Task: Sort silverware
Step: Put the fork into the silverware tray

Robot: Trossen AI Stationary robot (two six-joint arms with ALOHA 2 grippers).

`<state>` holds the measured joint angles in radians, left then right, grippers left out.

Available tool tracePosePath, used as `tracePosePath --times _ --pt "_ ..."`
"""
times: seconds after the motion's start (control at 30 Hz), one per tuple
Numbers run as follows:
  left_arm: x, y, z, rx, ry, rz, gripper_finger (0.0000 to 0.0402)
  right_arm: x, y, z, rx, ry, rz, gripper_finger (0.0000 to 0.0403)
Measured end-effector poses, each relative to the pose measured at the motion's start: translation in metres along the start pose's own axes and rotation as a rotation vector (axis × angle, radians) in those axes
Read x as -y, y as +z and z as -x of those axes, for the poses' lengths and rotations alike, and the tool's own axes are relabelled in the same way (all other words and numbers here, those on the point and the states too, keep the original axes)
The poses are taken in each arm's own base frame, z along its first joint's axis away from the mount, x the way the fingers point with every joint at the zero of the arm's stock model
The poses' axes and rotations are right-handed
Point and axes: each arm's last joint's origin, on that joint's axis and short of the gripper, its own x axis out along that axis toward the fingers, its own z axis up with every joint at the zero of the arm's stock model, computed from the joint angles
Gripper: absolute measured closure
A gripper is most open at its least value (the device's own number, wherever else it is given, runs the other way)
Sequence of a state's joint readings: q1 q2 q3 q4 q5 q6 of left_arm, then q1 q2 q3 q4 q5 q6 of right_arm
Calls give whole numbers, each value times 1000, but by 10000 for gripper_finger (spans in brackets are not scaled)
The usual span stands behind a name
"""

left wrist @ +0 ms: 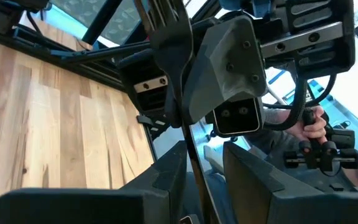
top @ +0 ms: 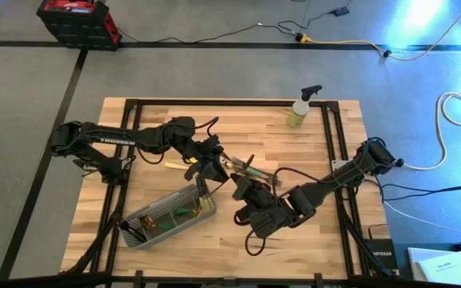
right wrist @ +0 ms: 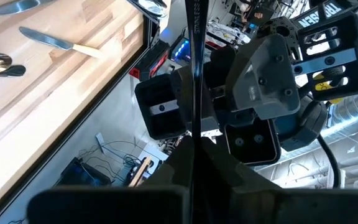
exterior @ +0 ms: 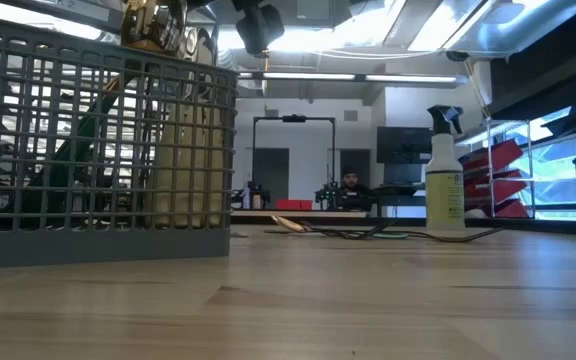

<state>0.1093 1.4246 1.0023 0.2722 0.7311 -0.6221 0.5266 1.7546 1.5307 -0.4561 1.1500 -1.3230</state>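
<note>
A dark fork is held in the air between my two grippers, which face each other above the middle of the table. Its head (left wrist: 166,31) shows in the left wrist view and its slim handle (right wrist: 194,62) in the right wrist view. My right gripper (top: 241,188) (right wrist: 194,163) is shut on the handle. My left gripper (top: 209,166) (left wrist: 205,177) is open, with a finger on each side of the handle and a clear gap on one side. More silverware (top: 250,170) (exterior: 308,228) lies flat on the wood, including a cream-handled knife (right wrist: 55,42). My right gripper pinches the fork's handle (right wrist: 194,134) between its two fingers, which lie across it. It comes at the fork roughly level, from the table's right and near side. The fork is lifted clear of the table, and its handle runs on past my left gripper.
The grey wire-mesh caddy (top: 170,216) (exterior: 98,150) stands near the left near corner with gold-headed pieces in it. A yellow-green spray bottle (top: 301,108) (exterior: 445,175) stands at the far edge. A person's hand (left wrist: 312,124) holds controls beyond the table.
</note>
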Motion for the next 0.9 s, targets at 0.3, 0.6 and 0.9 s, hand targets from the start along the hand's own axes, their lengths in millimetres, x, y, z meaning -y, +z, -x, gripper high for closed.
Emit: tracePosePath --times 0.3,0.6,0.9 --pt "0 0 0 -1 0 3 313 3 -2 -7 6 -2 41 403" --pt "0 0 0 -2 -2 1 313 6 -3 -11 45 -7 73 403" --pt "0 0 0 -1 -2 -9 339 6 -2 -10 46 -9 74 403"
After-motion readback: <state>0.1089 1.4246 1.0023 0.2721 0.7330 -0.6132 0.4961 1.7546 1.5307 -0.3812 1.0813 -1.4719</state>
